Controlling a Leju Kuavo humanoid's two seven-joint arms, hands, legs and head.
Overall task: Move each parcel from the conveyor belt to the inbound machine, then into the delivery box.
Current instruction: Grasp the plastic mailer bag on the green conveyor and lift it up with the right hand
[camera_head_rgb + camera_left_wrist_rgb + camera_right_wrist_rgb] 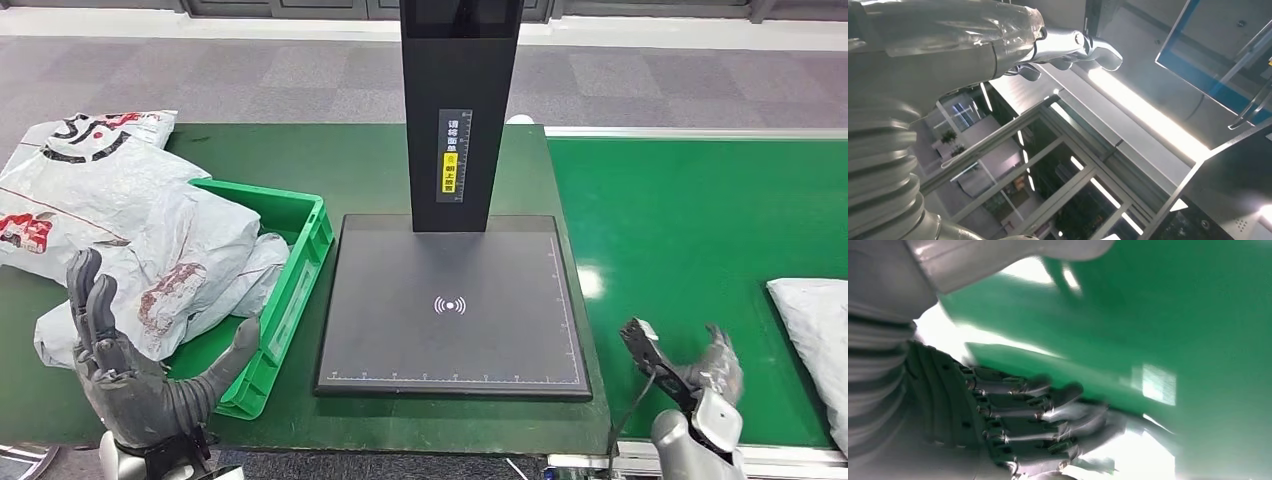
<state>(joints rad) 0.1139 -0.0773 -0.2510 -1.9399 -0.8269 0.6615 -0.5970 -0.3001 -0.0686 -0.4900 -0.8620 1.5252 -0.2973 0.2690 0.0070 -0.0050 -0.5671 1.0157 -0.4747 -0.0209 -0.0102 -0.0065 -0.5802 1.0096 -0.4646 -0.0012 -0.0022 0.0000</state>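
Parcel, white poly mailer, lies on the green conveyor belt, just outboard of the right hand, partly cut by frame edge; long axis approx. runs away from robot. Right hand nearer, holds nothing, fingers part curled; exact spread can't be told (wrist view blurred). Left hand wide, empty, beside green delivery box w/ bagged parcels. Inbound machine platen between hands, nothing on it. Belt flat; room ample.

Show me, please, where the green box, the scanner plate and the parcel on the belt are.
green box [300, 262], head view, on its right wall.
scanner plate [400, 330], head view, on its bare dark surface.
parcel [815, 315], head view, on its white top near the picture's right edge.
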